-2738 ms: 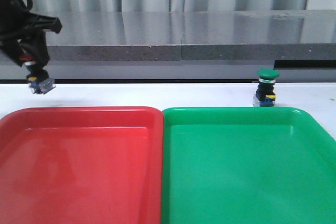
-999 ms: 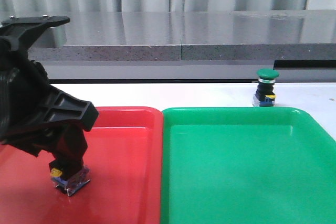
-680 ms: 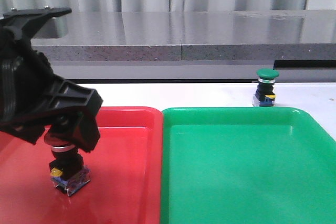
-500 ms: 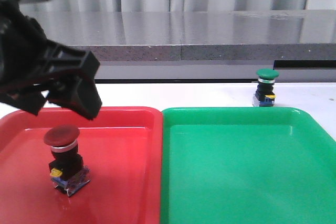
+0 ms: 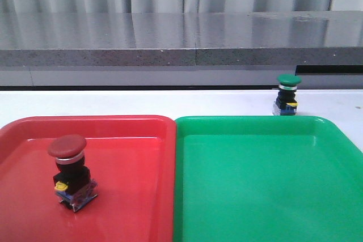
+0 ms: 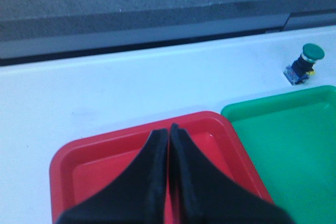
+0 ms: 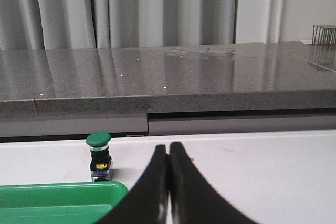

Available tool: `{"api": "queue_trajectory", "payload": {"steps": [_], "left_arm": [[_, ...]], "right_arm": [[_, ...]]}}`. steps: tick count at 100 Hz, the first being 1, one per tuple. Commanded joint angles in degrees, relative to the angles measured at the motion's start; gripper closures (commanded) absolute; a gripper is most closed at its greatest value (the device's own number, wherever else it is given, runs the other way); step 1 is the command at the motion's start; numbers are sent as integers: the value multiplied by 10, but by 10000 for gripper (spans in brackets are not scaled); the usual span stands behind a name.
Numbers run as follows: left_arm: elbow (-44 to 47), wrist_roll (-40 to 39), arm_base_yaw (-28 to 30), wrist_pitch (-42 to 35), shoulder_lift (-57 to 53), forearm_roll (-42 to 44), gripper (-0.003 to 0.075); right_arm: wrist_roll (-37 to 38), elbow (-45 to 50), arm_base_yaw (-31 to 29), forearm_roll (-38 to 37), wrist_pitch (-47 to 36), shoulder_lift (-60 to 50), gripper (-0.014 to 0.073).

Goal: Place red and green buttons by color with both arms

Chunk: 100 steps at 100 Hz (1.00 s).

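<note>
Red button [image 5: 70, 170] sits in red tray [image 5: 125, 196], near its middle. Green button [image 5: 287, 94] is on the table by the green tray's [image 5: 255, 185] far edge, unplaced. Both grippers, left [image 6: 168, 140] and right [image 7: 168, 156], are closed and empty.

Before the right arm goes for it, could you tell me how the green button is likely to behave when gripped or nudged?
The green button looks rigid, so it probably won't deform. Its wide cap over a narrower body suggests it is top-heavy and may tip if nudged high. It stands upright on the table, on a squarish base that should resist rolling.

Low front view; both wrist views sharing green button [image 6: 306, 60]
</note>
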Motion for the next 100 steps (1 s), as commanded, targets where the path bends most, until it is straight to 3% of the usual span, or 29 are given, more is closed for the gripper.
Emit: {"api": "queue_trajectory", "payload": {"steps": [1,16,53,79,88,100], "left_arm": [[-4,-7,8,-24,-30,27,741],[17,-13,29,12,-76,26,741],[104,-13,56,18,-182,36,741],[178,-6,88,-36,-254,67,741],[200,40,123,-75,-271,42,741],[234,181,188,-151,-301,-51,741]], "right_arm": [[0,-11,-4,-6,-48,-12,658],[0,-11,-4,-6,-48,-12,658],[0,-11,-4,-6,-48,-12,658],[0,-11,-4,-6,-48,-12,658],[0,-11,-4,-6,-48,-12,658],[0,-11,-4,-6,-48,-12,658]]}}
